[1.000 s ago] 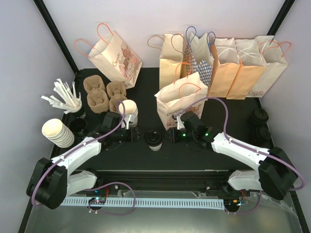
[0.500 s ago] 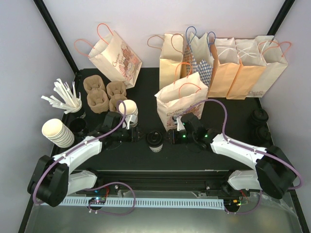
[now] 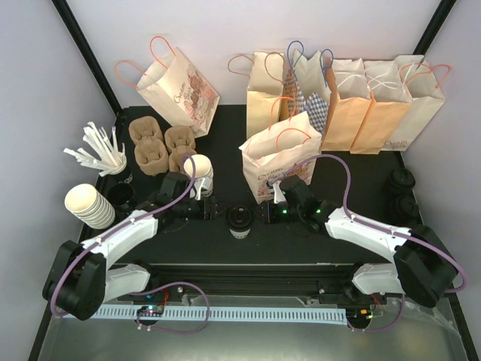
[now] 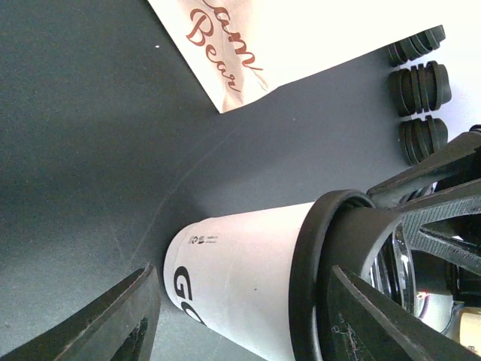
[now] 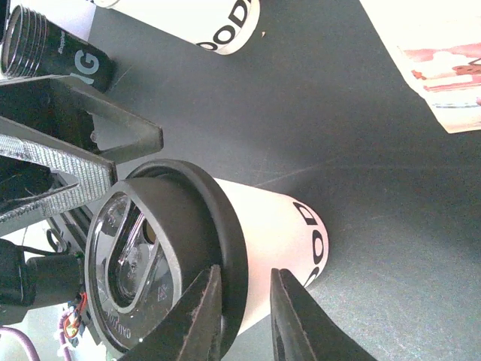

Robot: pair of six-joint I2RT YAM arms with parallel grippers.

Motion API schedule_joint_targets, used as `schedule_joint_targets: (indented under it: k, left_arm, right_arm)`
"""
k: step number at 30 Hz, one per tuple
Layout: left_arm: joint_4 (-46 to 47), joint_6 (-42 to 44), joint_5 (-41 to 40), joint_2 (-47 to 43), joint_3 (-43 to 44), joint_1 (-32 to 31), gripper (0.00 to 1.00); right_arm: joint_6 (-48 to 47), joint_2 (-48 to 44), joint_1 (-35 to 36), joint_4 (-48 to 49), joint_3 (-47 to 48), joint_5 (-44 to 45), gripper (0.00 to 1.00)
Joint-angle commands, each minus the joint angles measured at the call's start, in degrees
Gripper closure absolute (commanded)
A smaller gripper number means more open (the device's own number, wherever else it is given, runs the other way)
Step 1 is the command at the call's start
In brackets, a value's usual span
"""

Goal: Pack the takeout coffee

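Lidded coffee cup upright mid-table, a gripper on each side.
We see the coffee cup on the black table, near the front paper bag. The left gripper has its fingers spread wide either side of the coffee cup. The right gripper has its fingers close together with a thin gap, tips at the lid rim. We cannot tell if they pinch it.

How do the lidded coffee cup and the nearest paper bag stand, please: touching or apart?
Apart. The right wrist view shows a strip of black table between the lidded coffee cup and the printed paper bag.
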Motion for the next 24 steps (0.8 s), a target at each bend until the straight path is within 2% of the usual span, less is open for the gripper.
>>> schedule_joint_targets:
  k: [1, 6, 11, 18, 24]
  left_arm:
    - [-2.16, 2.00, 1.41, 0.24, 3.42, -0.20, 0.36]
    - [-3.79, 2.29, -0.05, -1.14, 3.80, -0.13, 0.40]
    - [-5.52, 2.63, -0.69, -3.07, 3.11, -0.13, 0.40]
    - [-5.12, 2.06, 1.27, -5.35, 0.48, -0.13, 0.61]
    - [-3.22, 1.67, 4.59, -3.08, 0.08, -0.13, 0.65]
  right_arm:
    - [-0.38, -0.24, -0.02, -0.11, -0.03, 0.08, 0.77]
    - [-1.24, -1.46, -0.02, -2.69, 1.55, 0.29, 0.75]
    - [-1.70, -3.59, -0.02, -4.64, 1.46, 0.55, 0.72]
    - [-1.54, -4.54, 0.09, -3.71, -0.20, -2.67, 0.72]
    - [-0.90, -3.41, 0.17, -2.07, -0.27, -3.96, 0.78]
